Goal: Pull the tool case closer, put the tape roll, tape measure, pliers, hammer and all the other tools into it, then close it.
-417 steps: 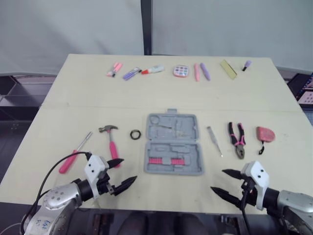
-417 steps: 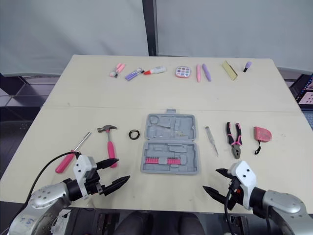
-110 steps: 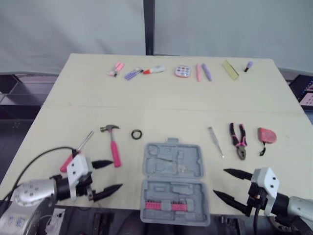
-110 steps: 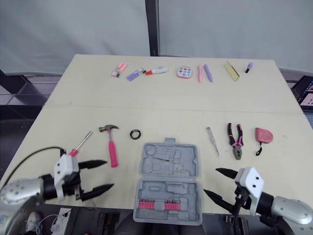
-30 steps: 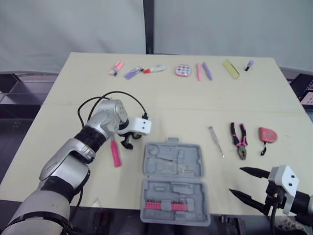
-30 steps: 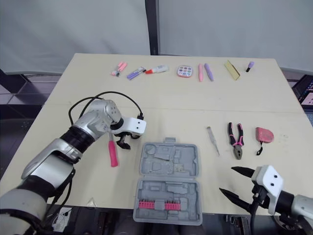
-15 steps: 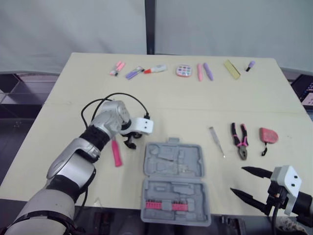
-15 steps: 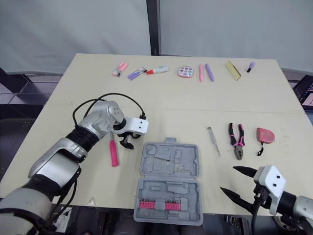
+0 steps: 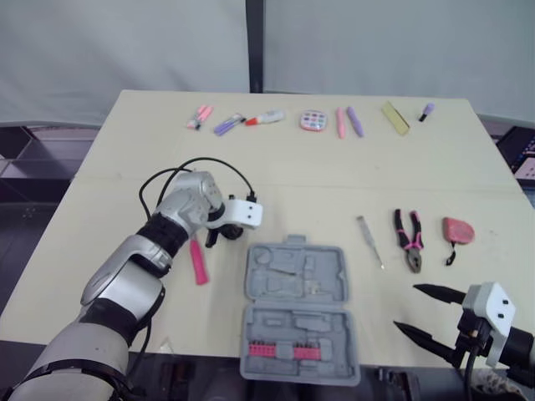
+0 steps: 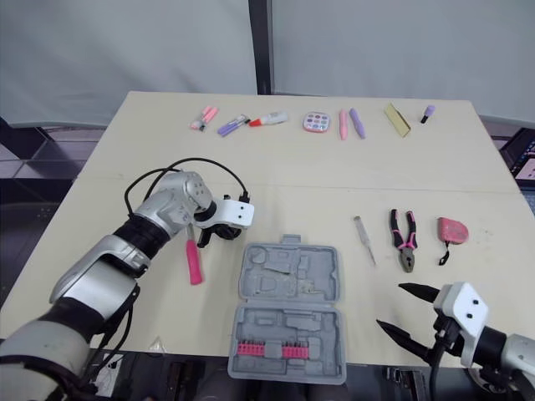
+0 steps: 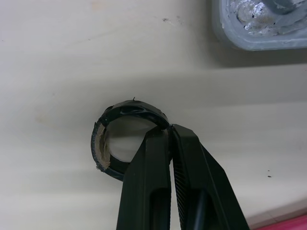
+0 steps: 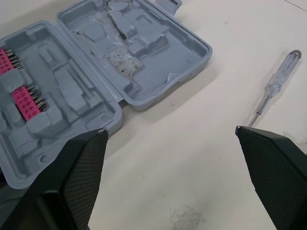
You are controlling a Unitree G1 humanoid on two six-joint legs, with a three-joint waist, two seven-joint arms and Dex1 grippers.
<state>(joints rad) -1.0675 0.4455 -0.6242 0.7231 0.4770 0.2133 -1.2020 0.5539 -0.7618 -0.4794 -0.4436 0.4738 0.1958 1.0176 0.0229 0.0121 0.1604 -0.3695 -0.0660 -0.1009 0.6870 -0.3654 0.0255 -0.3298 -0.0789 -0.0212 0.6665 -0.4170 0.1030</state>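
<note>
Black fingers (image 11: 148, 167) of the left gripper (image 11: 169, 130) are clenched on the tape roll (image 11: 130, 109). One finger passes inside the ring and the other lies against its outer side, so the wall of the roll is pinched between the two tips. The roll is black outside and pale on its inner face. I cannot tell if it touches the table (image 9: 468, 167) or is a little above it.

Just beyond these fingertips is a corner of the grey tool case (image 9: 297, 280), near the roll but apart from it. The case lies open and flat, and one half carries a row of pink bits (image 9: 280, 352). On the other side of the left fingers, close beside them, lies the pink handle of the hammer (image 9: 198, 261); its head is hidden under the wrist.

Fingers of the right gripper (image 9: 406, 307) are spread wide and hold nothing. They hover at the near edge of the table. Ahead of them, toward the left finger, is the open case. Toward the right finger, the small screwdriver with a clear handle (image 12: 278, 84) lies on the bare table, apart from the case. Further out from these fingers lie the pliers (image 9: 407, 238) with pink and black grips, and just beside them the pink tape measure (image 9: 458, 230). Well beyond everything, a row of small pink and purple items (image 9: 313, 120) lies along the far side of the table.
</note>
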